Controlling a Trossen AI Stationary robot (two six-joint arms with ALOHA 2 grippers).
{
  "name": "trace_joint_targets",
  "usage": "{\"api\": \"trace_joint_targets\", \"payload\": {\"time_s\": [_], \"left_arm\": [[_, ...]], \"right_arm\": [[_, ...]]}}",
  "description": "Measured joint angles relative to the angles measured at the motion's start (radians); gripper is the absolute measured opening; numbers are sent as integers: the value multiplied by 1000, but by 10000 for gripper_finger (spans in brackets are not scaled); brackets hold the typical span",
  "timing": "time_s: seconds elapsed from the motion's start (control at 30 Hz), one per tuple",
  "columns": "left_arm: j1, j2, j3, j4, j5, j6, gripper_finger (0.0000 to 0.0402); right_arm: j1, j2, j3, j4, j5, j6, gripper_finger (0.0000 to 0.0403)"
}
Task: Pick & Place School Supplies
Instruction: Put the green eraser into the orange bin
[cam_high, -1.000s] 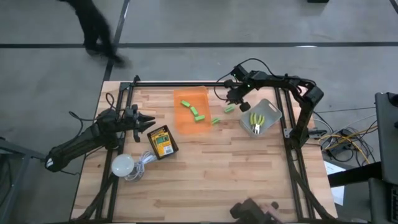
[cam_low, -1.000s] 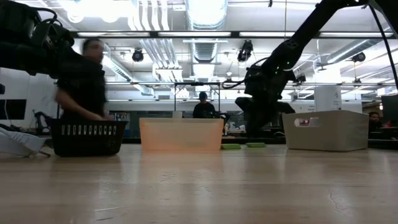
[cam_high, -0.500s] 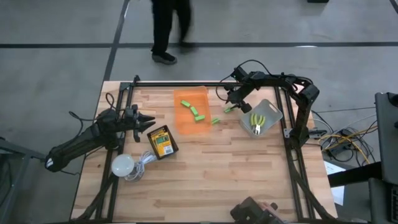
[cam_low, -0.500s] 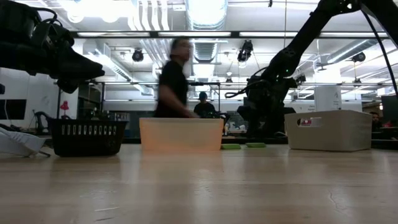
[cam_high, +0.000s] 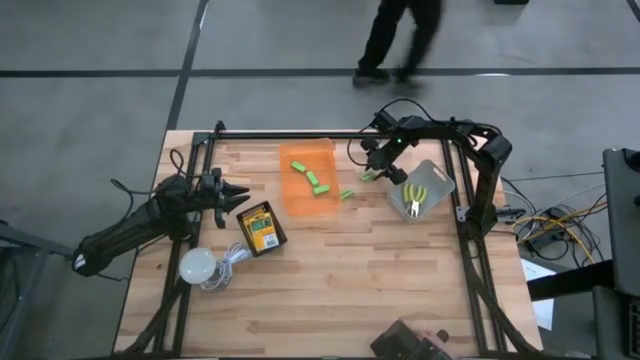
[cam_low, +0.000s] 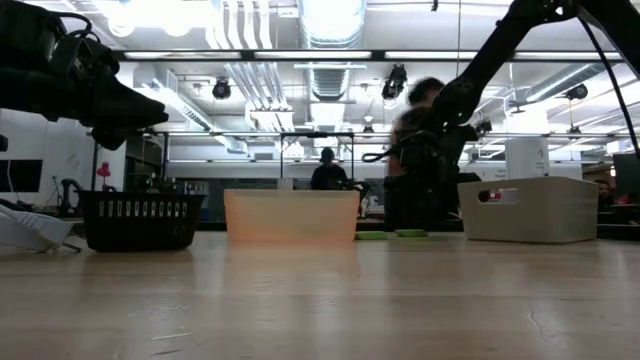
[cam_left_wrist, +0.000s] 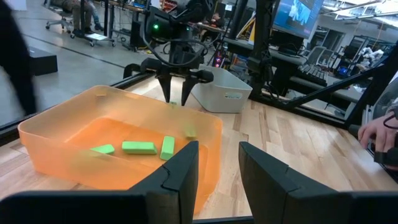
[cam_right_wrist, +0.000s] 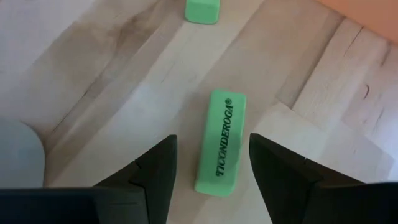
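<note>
Right now the right gripper (cam_high: 372, 172) hangs just above a green block (cam_right_wrist: 221, 142) lying flat on the tabletop (cam_high: 340, 280), between the orange tray (cam_high: 306, 180) and the white bin (cam_high: 425, 186); its fingers (cam_right_wrist: 155, 171) stand apart on either side of the block, which lies free between them without touching either. A second green block (cam_right_wrist: 203, 10) lies a little nearer the orange tray, and three more already rest inside the tray. The risk, as I judge it, is a poor closure: the block is slightly skewed between the fingers, so if they close off-centre it could twist, squirt out, or be nudged toward the tray wall and the other block. A lift carried too low could also clip the tray's rim on the way over. The white bin, on the far side of the gripper from the tray, holds the yellow-handled pliers (cam_high: 412, 195) and sits close enough that a wide swing might brush it. The left gripper (cam_high: 238, 195) waits on the other side of the tray, its fingers (cam_left_wrist: 180, 174) partly apart and holding nothing, beside the crayon box (cam_high: 261, 227); the white bulb (cam_high: 196, 265) with its cord lies farther from the tray, near the tabletop's edge. A person (cam_high: 400, 40) walks past beyond the table, clear of the work.
</note>
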Motion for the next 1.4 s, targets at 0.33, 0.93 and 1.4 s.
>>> {"api": "trace_joint_targets", "payload": {"time_s": [0.33,0.93,1.4], "left_arm": [[0,0,0,0,0,0,119],[0,0,0,0,0,0,119],[0,0,0,0,0,0,119]], "right_arm": [[38,14,8,-11,86,14,196],[42,19,32,-25,139,15,82],[42,17,62,-68,140,16,56]]}}
